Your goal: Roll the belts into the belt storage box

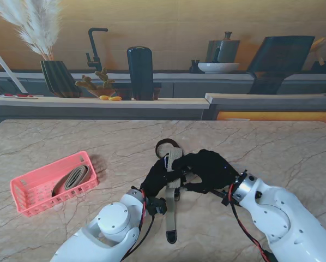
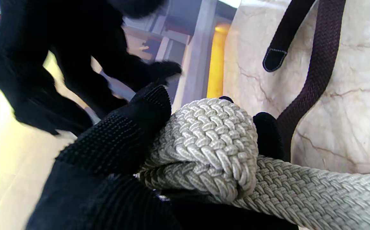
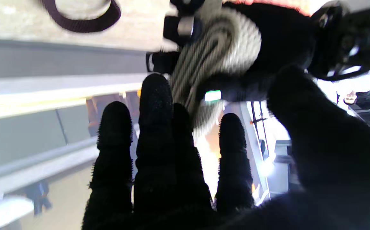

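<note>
Blur smears much of the right wrist view, so the grey belt there reads only as pale layered bands, and the buckle beside it is hard to make out. Three belts show in all: one rolled flat inside the pink storage box near the desk's left edge, one dark woven belt looped on the marble toward the middle of the desk, and the grey braided one held up between the two hands. From the stand view the grey belt hangs as a strap toward the near edge, ending in a dark tip resting on the desk. The left hand — gloved in black knit with a nubbed grip texture — is closed around the coiled start of the grey belt, thumb pressed over the thick basket-weave roll in its wrist view. The right hand sits against the roll from the other side; its fingers stand straight and spread apart, and whether they truly clamp the belt cannot be told. The box is a slotted plastic basket, rectangular — its near wall partly hides the rolled belt.
</note>
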